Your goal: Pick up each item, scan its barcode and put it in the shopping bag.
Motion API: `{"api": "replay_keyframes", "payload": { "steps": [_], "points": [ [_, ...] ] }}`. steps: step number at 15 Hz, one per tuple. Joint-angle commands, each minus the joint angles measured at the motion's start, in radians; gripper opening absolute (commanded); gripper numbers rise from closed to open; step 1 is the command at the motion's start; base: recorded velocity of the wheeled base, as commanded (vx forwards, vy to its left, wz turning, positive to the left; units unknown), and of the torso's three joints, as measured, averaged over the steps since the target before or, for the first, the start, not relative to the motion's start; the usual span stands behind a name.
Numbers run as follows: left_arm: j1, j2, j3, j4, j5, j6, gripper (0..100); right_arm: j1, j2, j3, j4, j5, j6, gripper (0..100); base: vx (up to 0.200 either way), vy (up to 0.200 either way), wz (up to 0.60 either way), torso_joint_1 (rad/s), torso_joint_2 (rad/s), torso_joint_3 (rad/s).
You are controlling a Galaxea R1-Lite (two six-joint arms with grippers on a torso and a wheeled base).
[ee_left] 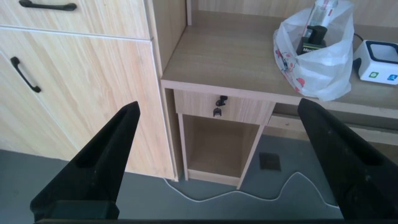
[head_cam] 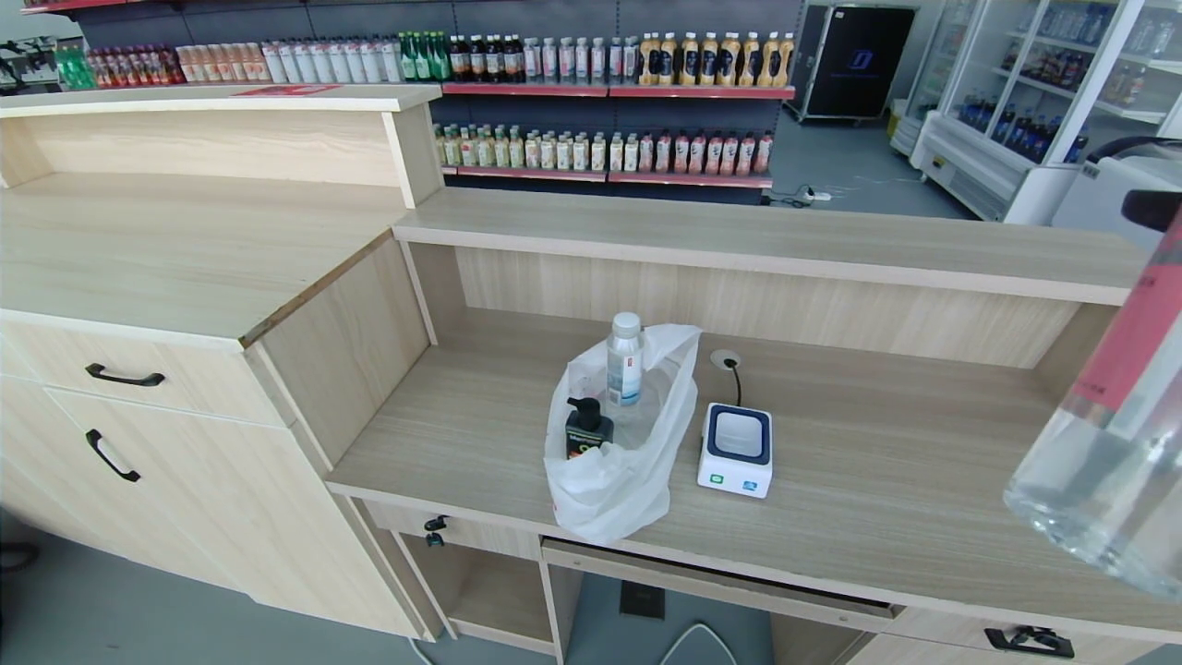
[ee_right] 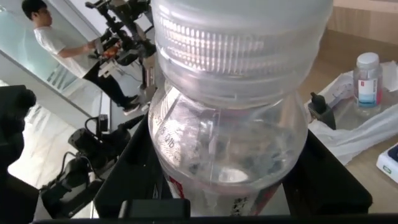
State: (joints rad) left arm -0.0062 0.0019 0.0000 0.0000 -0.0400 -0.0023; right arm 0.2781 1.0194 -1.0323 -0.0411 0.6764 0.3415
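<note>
Clear bottle (head_cam: 1108,443): see-through, with a red label, up in the air over the right end of the desk (head_cam: 877,443) and tilted. It is close to the head camera.
Right gripper (ee_right: 224,180): clamped on the clear bottle, with a dark finger (ee_right: 124,174) pressed to each side of its body.
Shopping bag (head_cam: 609,480): thin white plastic, mouth open upward. It sits on the left part of the desk's lower surface at the front edge, and its bottom sags slightly over that edge.
In the bag: a capped bottle (head_cam: 625,365) with a white cap stands upright toward the back. A black pump bottle (head_cam: 587,429) stands upright just in front of it.
Scanner (head_cam: 736,450): a white box with a dark blue frame round its window. It is just beside the bag on the side of the desk's right edge, close to the bag's plastic.
Cable (head_cam: 734,379): dark, running from the scanner's back to a round hole (head_cam: 725,357) in the desk surface.
Left gripper (ee_left: 217,107): fingers spread wide apart and holding nothing. It is held high, off the desk's front left corner, above the floor.
</note>
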Motion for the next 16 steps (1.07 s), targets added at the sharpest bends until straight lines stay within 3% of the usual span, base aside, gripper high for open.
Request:
{"api": "replay_keyframes", "payload": {
  "steps": [1,2,3,5,6,8,10,12,16],
  "points": [
    [0.0,0.0,0.0,0.0,0.0,-0.001,100,-0.062,0.024,0.043,-0.006,-0.061,-0.067,0,0.0,0.0,0.0,0.0,0.0,0.0],
    [0.0,0.0,0.0,0.0,0.0,0.001,100,-0.099,0.039,0.058,-0.011,-0.097,-0.105,0,0.0,0.0,0.0,0.0,0.0,0.0],
    [0.0,0.0,0.0,0.0,0.0,-0.001,100,-0.224,0.085,0.123,-0.028,-0.164,-0.242,0,0.0,0.0,0.0,0.0,0.0,0.0],
    [0.0,0.0,0.0,0.0,0.0,-0.001,100,-0.396,0.174,0.227,-0.164,-0.179,-0.437,0,0.0,0.0,0.0,0.0,0.0,0.0],
    [0.0,0.0,0.0,0.0,0.0,-0.001,100,-0.435,0.2,0.255,-0.226,-0.181,-0.47,0,0.0,0.0,0.0,0.0,0.0,0.0],
    [0.0,0.0,0.0,0.0,0.0,-0.001,100,-0.536,0.304,0.411,-0.628,-0.19,-0.507,0,0.0,0.0,0.0,0.0,0.0,0.0],
    [0.0,0.0,0.0,0.0,0.0,-0.001,100,-0.557,0.372,0.511,-0.89,-0.268,-0.51,0,0.0,0.0,0.0,0.0,0.0,0.0],
    [0.0,0.0,0.0,0.0,0.0,-0.001,100,-0.557,0.423,0.517,-0.964,-0.344,-0.538,0,0.0,0.0,0.0,0.0,0.0,0.0],
    [0.0,0.0,0.0,0.0,0.0,-0.001,100,-0.556,0.512,0.488,-1.037,-0.342,-0.608,0,0.0,0.0,0.0,0.0,0.0,0.0]
  ]
}}
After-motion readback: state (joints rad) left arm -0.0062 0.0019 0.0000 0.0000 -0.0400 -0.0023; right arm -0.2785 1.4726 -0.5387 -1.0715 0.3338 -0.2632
